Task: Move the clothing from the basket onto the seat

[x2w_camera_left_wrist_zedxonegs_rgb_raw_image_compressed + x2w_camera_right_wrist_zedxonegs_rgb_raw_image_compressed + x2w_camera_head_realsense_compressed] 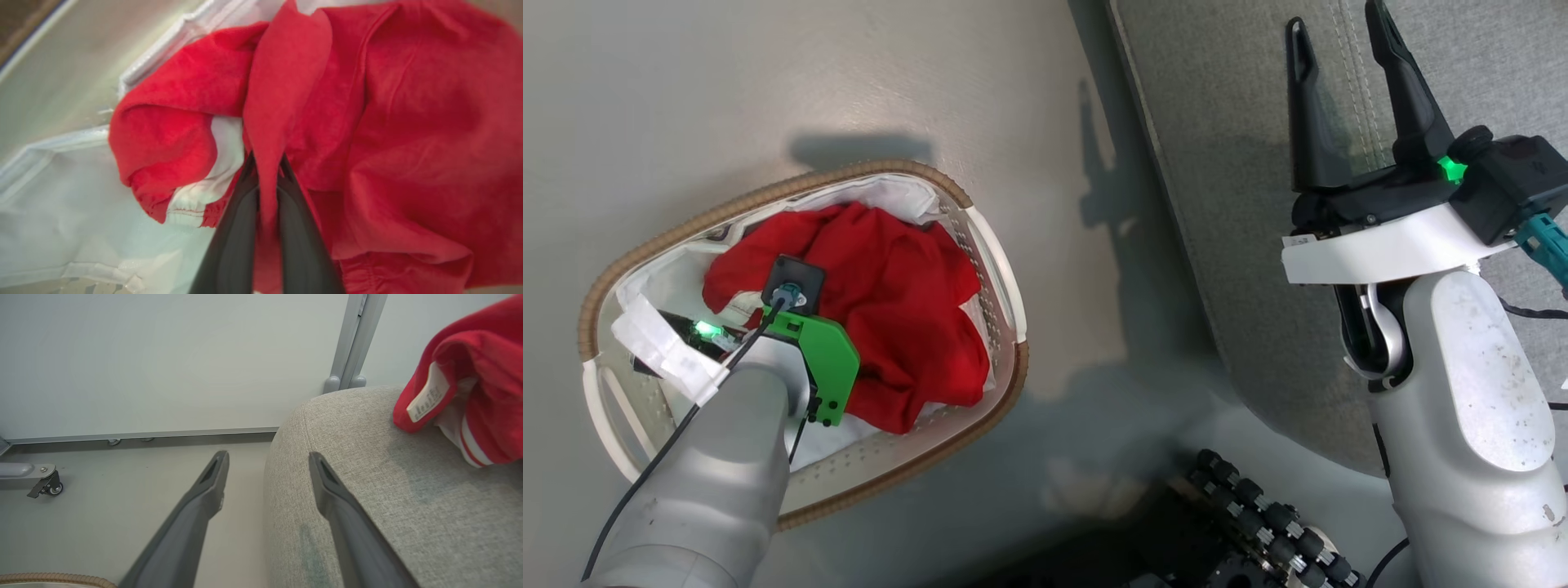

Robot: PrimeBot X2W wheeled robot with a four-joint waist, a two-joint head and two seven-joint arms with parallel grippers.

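The white basket (768, 192) with a brown woven rim stands on the floor at the left. Red clothing (907, 302) lies bunched on its white liner (890, 196). My left arm reaches down into the basket, its wrist covering the fingers in the head view. In the left wrist view my left gripper (266, 160) is shut on an upright fold of the red clothing (286, 81). My right gripper (1335, 20) hangs open over the grey seat (1233, 204), holding nothing. Another red garment with white stripes (482, 388) rests on the seat (367, 477) beyond my right gripper (267, 457).
My black wheeled base (1258, 514) shows at the bottom between basket and seat. A pale floor strip (1078, 269) separates them. The right wrist view has a wall panel, a grey post (351, 339), a small caster (49, 488) and the basket's rim (53, 577).
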